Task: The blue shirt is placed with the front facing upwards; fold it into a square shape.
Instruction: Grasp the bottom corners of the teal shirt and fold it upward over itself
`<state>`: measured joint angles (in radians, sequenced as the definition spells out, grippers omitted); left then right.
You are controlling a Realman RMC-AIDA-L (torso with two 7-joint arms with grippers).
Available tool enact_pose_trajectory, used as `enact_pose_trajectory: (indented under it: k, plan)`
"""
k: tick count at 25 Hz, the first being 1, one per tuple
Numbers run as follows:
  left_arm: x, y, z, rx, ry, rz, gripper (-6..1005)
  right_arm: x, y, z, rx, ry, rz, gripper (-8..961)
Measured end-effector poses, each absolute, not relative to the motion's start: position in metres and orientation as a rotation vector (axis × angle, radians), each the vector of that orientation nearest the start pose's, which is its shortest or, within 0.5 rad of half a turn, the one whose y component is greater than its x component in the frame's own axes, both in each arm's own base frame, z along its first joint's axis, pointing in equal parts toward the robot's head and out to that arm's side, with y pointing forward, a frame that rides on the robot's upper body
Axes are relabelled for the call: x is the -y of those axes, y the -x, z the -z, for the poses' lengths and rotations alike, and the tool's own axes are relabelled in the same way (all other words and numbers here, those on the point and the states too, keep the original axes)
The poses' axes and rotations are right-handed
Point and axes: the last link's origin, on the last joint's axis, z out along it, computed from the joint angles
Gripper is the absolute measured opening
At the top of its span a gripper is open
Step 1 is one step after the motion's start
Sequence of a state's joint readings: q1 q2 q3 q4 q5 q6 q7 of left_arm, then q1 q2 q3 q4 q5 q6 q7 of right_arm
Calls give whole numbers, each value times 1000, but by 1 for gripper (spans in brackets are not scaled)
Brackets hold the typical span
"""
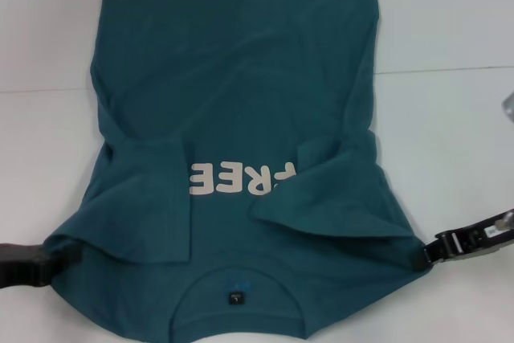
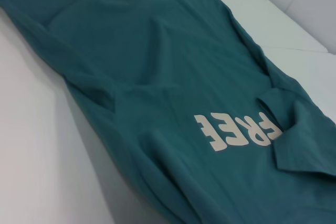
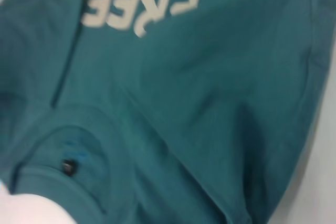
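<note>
Flanking blue shirt (image 1: 241, 102): both hands

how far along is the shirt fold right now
Done: both sleeves of the blue shirt are folded inward; the right one covers the start of the FREE print. In hand: the left gripper and right gripper sit at the shoulder corners beside the collar. Left: the body lies full length on the table, so the lengthwise folds into a square remain.

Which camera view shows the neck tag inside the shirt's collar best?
The right wrist view: the neck tag sits close up inside the collar of the blue shirt. The head view shows it small, near the bottom edge. The left wrist view does not show it.
</note>
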<state>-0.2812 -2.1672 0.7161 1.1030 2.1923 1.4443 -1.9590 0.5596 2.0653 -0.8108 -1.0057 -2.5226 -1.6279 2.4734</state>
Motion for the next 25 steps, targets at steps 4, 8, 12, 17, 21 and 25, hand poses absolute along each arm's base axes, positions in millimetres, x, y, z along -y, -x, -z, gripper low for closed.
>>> enact_pose_trajectory:
  k: [4,8,12,17,21,25]
  plan:
    - [-291,316,-38,1269,2352,404,75,-325,-287,-46,-1726,2375,-12,36]
    - [-282,317,-39,1300,2376,409,78,-311,-298,-56,-1733,2401,-29,40]
    - [-273,318,-40,1354,2396,422,80,-300,-311,-69,-1752,2380,-33,44]
    - [-259,318,-41,1409,2424,457,83,-283,-324,-79,-1791,2359,-45,50]
    - [-248,319,-40,1453,2436,481,85,-268,-335,-84,-1829,2337,-68,54]
    - [-240,319,-39,1491,2450,495,87,-254,-345,-89,-1871,2308,-81,58]
